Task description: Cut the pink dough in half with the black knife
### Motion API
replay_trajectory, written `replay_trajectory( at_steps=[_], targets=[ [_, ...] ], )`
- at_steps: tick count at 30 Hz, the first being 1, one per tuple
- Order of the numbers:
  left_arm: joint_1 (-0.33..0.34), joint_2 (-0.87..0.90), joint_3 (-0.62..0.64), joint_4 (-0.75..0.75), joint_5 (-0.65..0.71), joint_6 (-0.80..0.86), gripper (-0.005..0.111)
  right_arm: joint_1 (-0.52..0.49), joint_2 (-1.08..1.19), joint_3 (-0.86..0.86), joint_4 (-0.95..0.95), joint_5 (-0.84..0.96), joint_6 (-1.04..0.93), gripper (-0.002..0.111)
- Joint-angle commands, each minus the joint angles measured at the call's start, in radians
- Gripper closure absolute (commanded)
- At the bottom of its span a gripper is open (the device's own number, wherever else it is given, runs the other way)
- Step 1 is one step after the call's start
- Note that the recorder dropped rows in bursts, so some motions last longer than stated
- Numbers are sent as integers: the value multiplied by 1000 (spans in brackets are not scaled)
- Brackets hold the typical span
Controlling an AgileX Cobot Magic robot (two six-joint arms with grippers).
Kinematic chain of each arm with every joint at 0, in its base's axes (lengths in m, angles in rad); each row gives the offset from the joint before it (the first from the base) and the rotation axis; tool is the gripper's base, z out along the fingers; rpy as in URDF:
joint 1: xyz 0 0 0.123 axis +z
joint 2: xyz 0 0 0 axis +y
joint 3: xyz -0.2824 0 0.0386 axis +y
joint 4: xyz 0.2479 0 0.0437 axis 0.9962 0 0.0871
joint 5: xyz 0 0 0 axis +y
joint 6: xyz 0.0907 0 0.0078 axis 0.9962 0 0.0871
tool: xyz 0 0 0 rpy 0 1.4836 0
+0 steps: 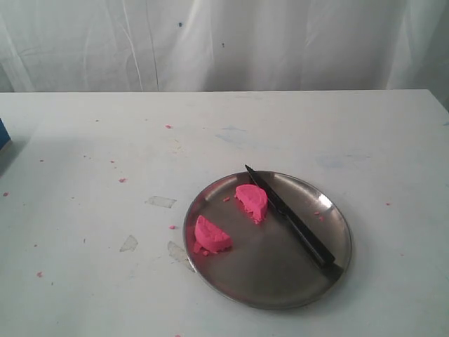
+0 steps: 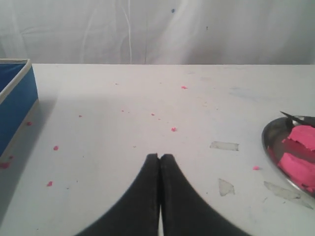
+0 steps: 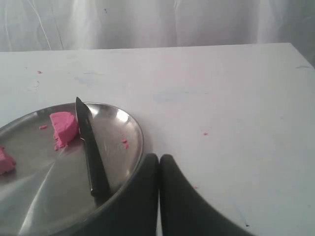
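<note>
Since the pink dough [image 1: 231,217] already lies as two separate half-round chunks on the steel plate [image 1: 280,298] (one near its left rim, one nearer the middle, just beside the blade), the cut looks finished. The black knife [image 1: 291,219] rests across the plate, handle just inside the near right rim, and I judge nothing remains but keeping clear. Both the left gripper [image 2: 160,156] and right gripper [image 3: 159,157] are closed on nothing, and no writing or brand is legible.

Black knife [image 3: 91,147] flat on steel plate [image 3: 129,123] beside pink dough [image 3: 64,128], seemingly touching; end effector [image 3: 159,162] closed, empty.
</note>
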Motion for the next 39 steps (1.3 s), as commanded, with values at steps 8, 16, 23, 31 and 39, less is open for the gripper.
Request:
replay_trajectory(
  at_steps=[8,16,23,31,39],
  targets=[
    [81,-4,16,112,251,76,107,2,-5,2,-1,3,-9,108],
    [197,-4,16,2,259,68,107,2,-5,2,-1,5,-9,108],
    [204,-4,16,2,262,132,107,2,-5,2,-1,5,-9,108],
    [204,-4,16,2,262,132,107,2,-5,2,-1,5,-9,108],
    [204,-4,16,2,262,132,107,2,-5,2,-1,7,-9,108]
  ],
)
